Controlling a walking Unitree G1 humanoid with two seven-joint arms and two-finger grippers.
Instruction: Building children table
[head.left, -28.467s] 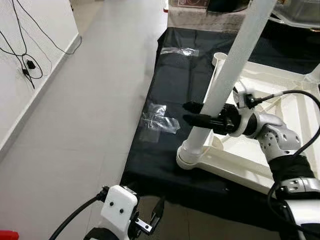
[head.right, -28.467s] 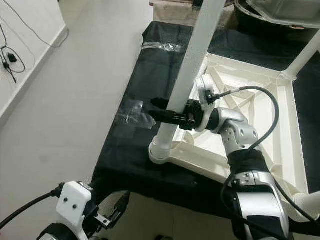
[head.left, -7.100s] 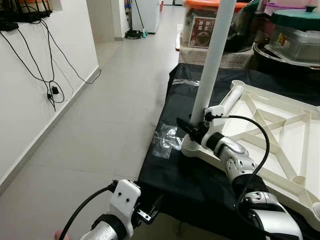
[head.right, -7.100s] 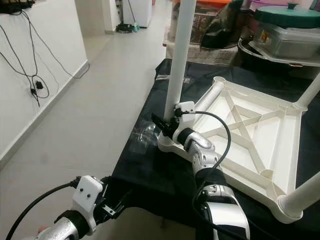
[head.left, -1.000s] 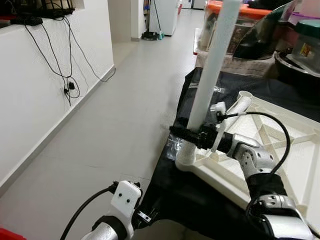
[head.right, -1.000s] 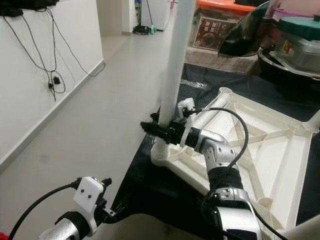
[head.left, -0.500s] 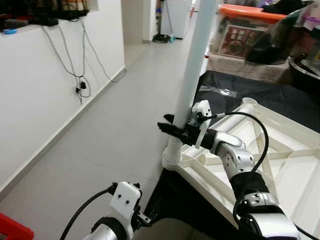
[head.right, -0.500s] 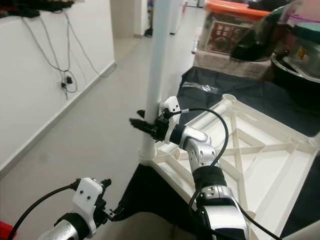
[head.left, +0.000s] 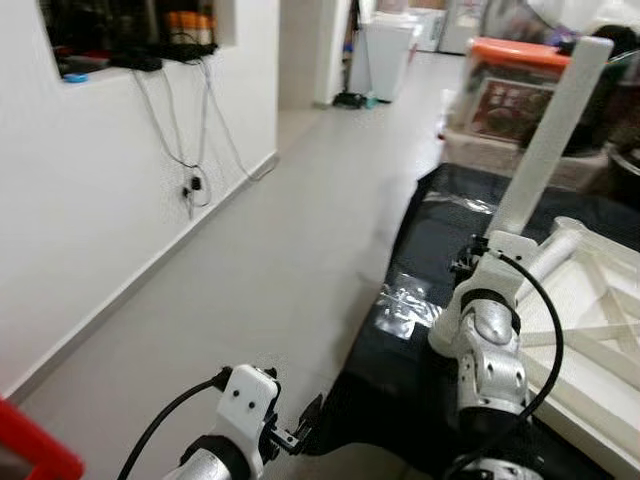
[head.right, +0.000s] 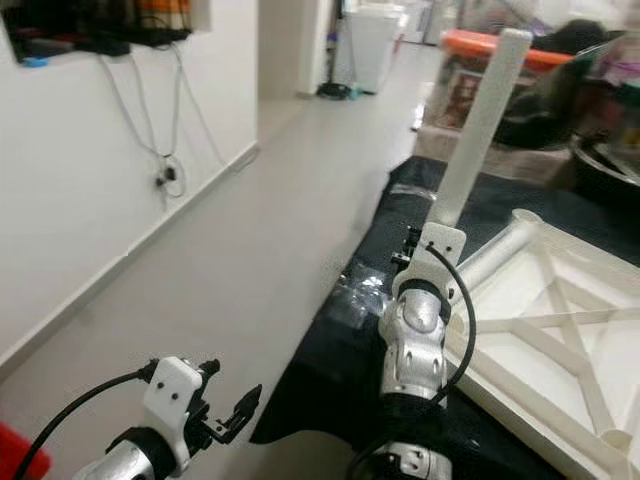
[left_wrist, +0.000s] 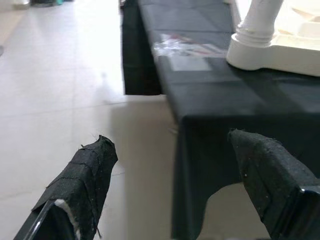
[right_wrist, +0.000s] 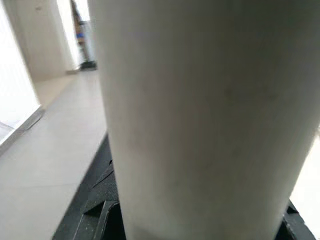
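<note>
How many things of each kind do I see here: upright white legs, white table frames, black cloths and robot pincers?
Upright white leg: 1
White table frame: 1
Black cloth: 1
Pincers: 2, the left pincer and the right pincer
Total: 5

free: tiled floor (head.left: 290, 250), robot's left | blocked: table leg (head.left: 545, 130), black-draped platform (head.left: 420, 330)

The table leg (head.left: 545, 140) and the upturned tabletop frame (head.right: 560, 330) beside it look like smooth, faintly glossy white plastic. Under the frame lies matt black cloth (left_wrist: 235, 95), with crinkled clear plastic film (head.left: 405, 305) on it. The left gripper (left_wrist: 175, 185) has fingers (left_wrist: 87, 172) wrapped in rough, frayed black fabric tape.
</note>
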